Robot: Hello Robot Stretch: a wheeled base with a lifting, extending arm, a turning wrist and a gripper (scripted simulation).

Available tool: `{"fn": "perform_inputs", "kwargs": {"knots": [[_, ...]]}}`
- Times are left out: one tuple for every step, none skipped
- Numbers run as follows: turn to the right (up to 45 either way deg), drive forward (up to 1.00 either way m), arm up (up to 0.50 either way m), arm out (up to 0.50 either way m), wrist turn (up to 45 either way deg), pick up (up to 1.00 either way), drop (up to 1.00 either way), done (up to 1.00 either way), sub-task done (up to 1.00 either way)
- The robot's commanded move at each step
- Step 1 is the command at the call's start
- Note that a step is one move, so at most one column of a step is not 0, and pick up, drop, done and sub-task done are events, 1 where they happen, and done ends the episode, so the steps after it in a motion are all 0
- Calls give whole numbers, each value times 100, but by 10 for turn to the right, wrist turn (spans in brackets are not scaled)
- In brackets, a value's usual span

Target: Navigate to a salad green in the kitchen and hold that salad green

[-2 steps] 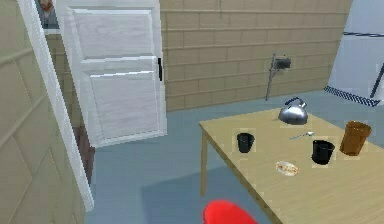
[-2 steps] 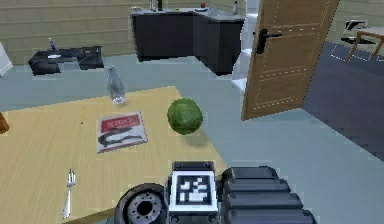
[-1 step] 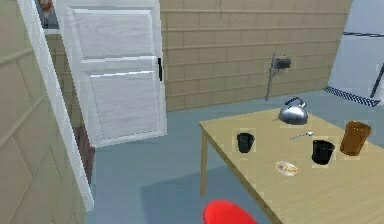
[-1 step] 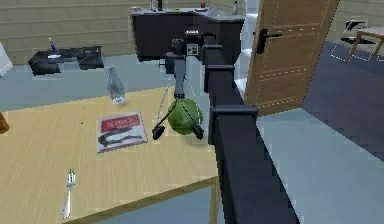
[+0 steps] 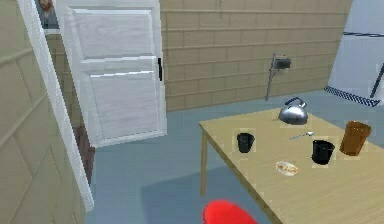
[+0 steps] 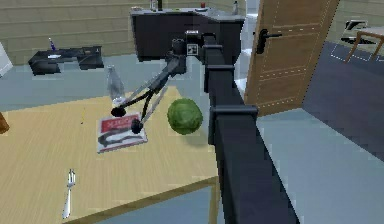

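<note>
A round green head of lettuce (image 6: 184, 115) lies on the wooden table (image 6: 60, 150) in the arm side view, close against the dark arm bar (image 6: 235, 130). The gripper (image 6: 128, 108) reaches out left of the lettuce, and its thin fingers (image 6: 150, 82) slant down toward a printed paper (image 6: 122, 133) lying on the tabletop. With the paper behind the finger ends, I cannot tell whether the gripper holds anything. Whether a finger touches the lettuce is unclear.
A fork (image 6: 68, 190) and a clear bottle (image 6: 112, 80) share that table; a dark counter (image 6: 170, 30) and wooden door (image 6: 290, 50) stand behind. In the forward view a table (image 5: 250, 165) carries a kettle (image 5: 294, 112), black mugs (image 5: 245, 142), a brown cup (image 5: 355, 137); white door (image 5: 120, 70), fridge (image 5: 362, 55).
</note>
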Motion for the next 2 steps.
{"fn": "perform_inputs", "kwargs": {"knots": [[0, 0, 0, 0, 450, 0, 0, 0, 0], [0, 0, 0, 0, 450, 0, 0, 0, 0]]}}
